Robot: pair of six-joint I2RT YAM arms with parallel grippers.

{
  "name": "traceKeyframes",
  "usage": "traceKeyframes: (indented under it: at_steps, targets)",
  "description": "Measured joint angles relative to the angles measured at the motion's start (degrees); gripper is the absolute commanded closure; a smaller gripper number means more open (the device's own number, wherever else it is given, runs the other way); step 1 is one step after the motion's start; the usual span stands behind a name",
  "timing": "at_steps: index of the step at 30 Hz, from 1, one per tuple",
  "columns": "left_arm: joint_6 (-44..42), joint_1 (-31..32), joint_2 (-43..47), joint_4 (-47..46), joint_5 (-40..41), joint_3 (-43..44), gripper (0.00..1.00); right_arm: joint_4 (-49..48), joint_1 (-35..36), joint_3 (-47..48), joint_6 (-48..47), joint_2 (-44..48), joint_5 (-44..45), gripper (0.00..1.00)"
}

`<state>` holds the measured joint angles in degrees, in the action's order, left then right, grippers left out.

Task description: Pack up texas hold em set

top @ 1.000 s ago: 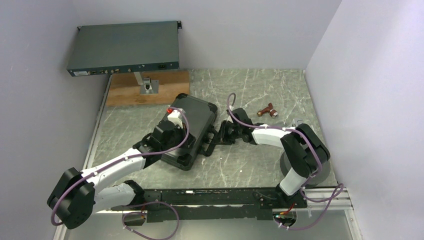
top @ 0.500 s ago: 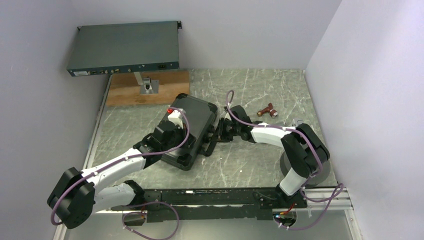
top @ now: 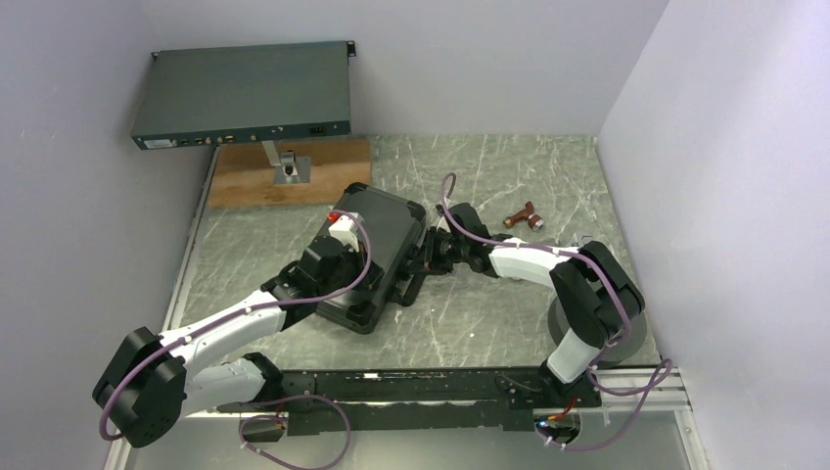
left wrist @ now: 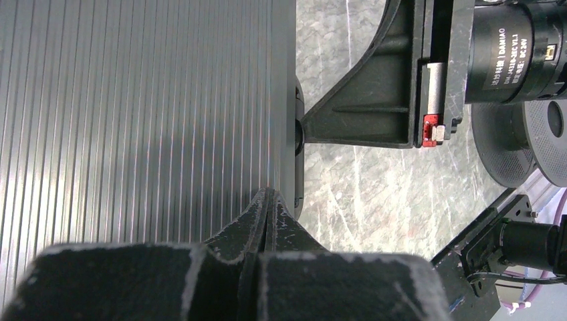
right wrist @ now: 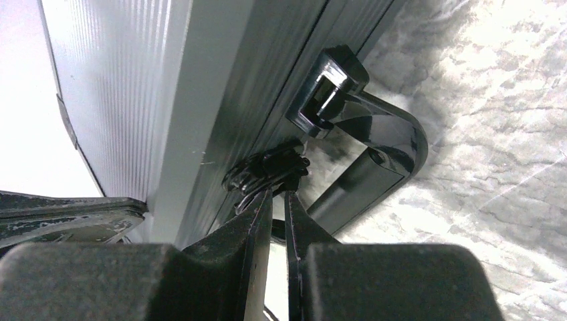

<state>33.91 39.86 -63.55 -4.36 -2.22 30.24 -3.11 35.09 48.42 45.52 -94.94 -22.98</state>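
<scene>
Got the case (top: pixel 387 220) lying closed on the table (top: pixel 489 313), about mid-way and turned a bit diagonal. Seeing the left gripper (left wrist: pixel 267 200) squeezed fully shut with nothing in it, tips down on the ribbed lid close to the edge. Over on the handle (right wrist: pixel 381 154) side, finding the right gripper (right wrist: pixel 275 194) narrowed to a thin slit, tips at the little black latch (right wrist: pixel 271 167) just beside the handle. Further back, spotting a copper pipe fitting (top: pixel 524 217) lying apart from the case, then a wooden board (top: pixel 245 181), and way at the back a grey rack unit (top: pixel 245 98) propped up over it.
</scene>
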Motion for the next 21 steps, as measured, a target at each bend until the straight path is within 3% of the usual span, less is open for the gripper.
traceKeyframes:
  at_steps: [21]
  targets:
    - [0.0,0.2,0.1,-0.1,0.5,0.0,1.00,0.0,0.9,1.8,0.2,-0.5,0.0,0.85]
